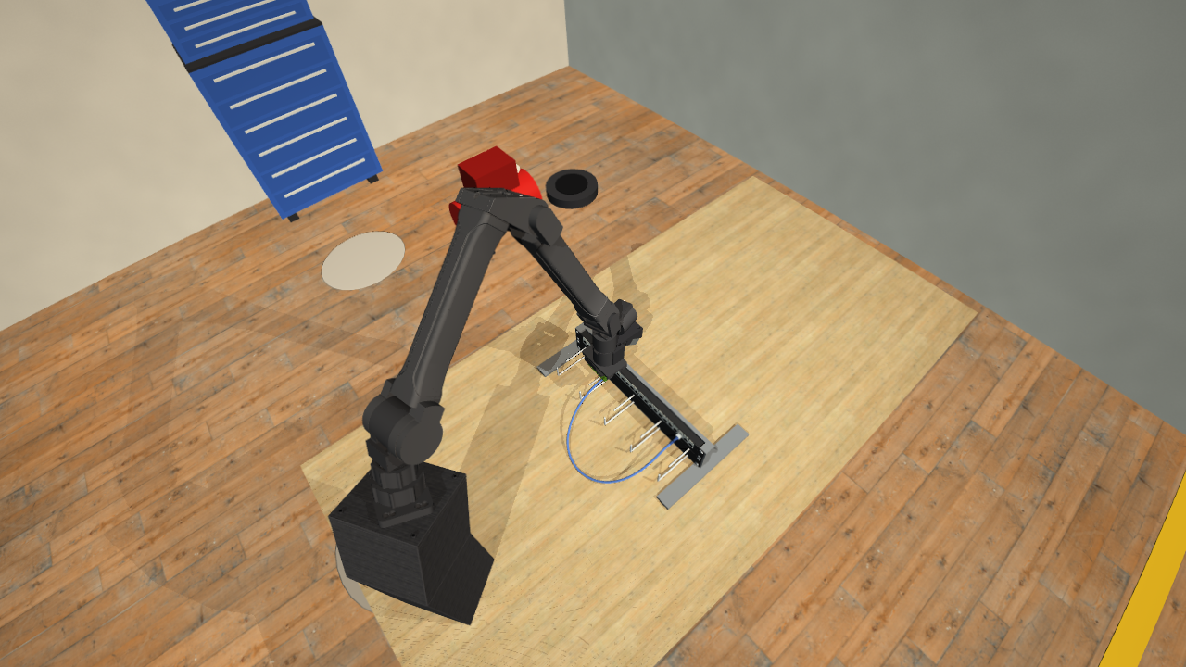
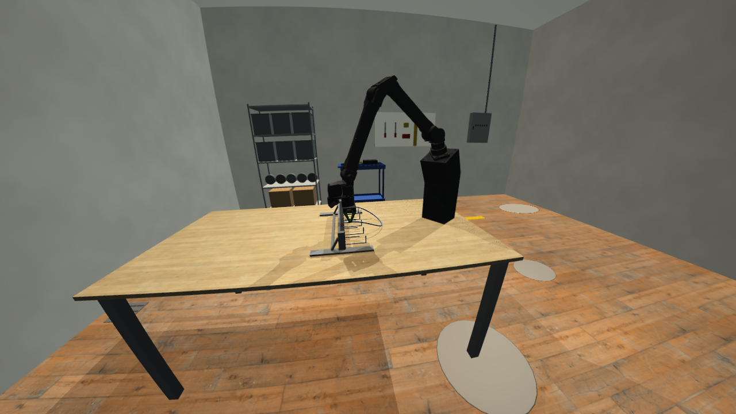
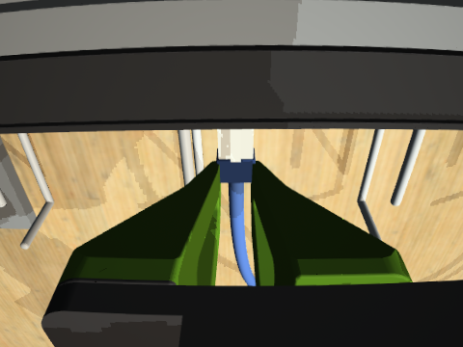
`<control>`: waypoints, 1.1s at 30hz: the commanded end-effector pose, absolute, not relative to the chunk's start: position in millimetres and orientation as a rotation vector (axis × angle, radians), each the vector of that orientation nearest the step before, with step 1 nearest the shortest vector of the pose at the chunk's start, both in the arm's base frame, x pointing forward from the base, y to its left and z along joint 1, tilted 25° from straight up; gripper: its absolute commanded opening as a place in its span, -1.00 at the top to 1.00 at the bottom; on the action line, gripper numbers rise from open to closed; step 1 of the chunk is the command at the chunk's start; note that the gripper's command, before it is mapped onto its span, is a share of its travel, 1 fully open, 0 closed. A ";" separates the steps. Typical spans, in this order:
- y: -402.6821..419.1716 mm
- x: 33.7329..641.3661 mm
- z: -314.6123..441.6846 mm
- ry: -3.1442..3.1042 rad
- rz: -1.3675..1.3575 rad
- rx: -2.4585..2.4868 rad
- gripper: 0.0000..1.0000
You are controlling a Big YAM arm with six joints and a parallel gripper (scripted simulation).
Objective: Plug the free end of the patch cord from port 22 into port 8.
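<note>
My gripper [image 1: 605, 378] [image 2: 349, 220] [image 3: 235, 174] is shut on the patch cord's plug, just in front of the panel. The plug [image 3: 235, 145] shows a pale body and a dark blue rear part between the green fingertips. Its front end passes out of sight at the panel's edge, so its depth in a port and its latch are hidden. The blue cord [image 1: 568, 431] [image 2: 381, 222] [image 3: 237, 217] bows out in a loop to its other end near the panel's right end. The rack [image 1: 702, 468] [image 2: 329, 252] [image 3: 145, 89] stands upright on its feet. Port numbers are not readable.
Thin cord-guide rods [image 1: 617, 411] [image 2: 364, 238] [image 3: 371, 164] stick out from the panel front on both sides of my fingers. My wrist is close above the rack's top edge. The table [image 1: 796, 332] [image 2: 180, 246] extends around the rack.
</note>
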State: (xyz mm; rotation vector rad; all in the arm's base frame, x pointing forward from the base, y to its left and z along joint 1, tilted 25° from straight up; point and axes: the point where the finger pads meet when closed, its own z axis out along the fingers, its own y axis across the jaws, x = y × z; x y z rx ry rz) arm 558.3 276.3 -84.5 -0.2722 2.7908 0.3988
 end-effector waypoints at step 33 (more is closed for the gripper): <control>272.3 564.3 -74.7 2.769 0.405 -0.265 1.00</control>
